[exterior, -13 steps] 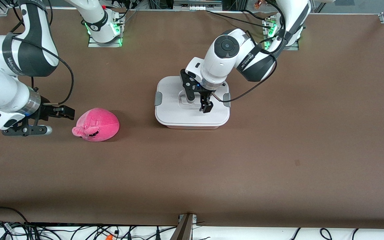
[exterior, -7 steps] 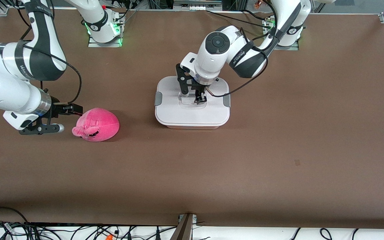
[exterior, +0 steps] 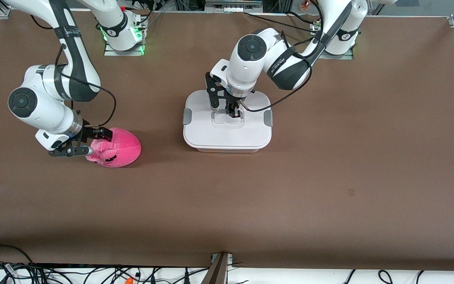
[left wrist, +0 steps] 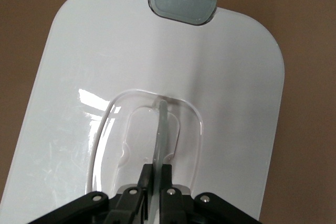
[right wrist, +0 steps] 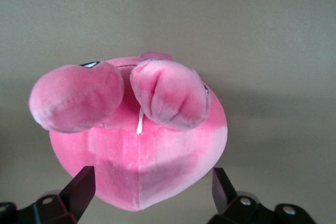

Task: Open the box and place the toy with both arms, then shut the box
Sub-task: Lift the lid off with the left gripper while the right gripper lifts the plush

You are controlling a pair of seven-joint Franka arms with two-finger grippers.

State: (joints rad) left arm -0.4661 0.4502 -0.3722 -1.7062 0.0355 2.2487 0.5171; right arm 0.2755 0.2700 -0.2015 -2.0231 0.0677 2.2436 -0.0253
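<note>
Table (exterior: 329, 177): brown, bare surface.
Box (exterior: 227, 136): mid-table, white lid on, grey side clips (left wrist: 182, 4) down.
Toy (exterior: 122, 148): pink plush, toward the right arm's end, well apart from the box.
Left gripper (exterior: 233, 112): fingers pinched together on the lid's clear handle (left wrist: 161, 129).
Right gripper (exterior: 93, 142): fingers spread wide, flanking the toy.

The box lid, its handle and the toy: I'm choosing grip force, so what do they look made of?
Box lid: apparently hard white plastic, glossy, with glare streaks and fine scratches. Handle: clear rigid plastic, see-through. Side clip: grey plastic, duller. Toy: soft pink plush, fuzzy nap and a stitched seam.
</note>
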